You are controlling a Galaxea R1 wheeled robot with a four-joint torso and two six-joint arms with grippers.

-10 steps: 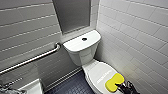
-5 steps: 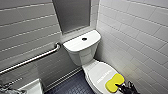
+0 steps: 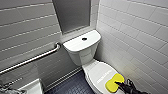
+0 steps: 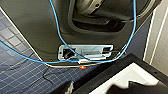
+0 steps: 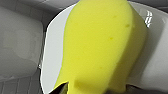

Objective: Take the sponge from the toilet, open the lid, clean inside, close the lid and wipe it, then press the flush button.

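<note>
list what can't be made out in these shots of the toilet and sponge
- fine detail on the lid, head view: too blurred to make out
- inside of the toilet, head view: hidden under the closed lid
- right gripper, head view: mostly cut off by the bottom edge; whether it grips the sponge is unclear
- lid surface, right wrist view: largely covered by the sponge close to the camera
</note>
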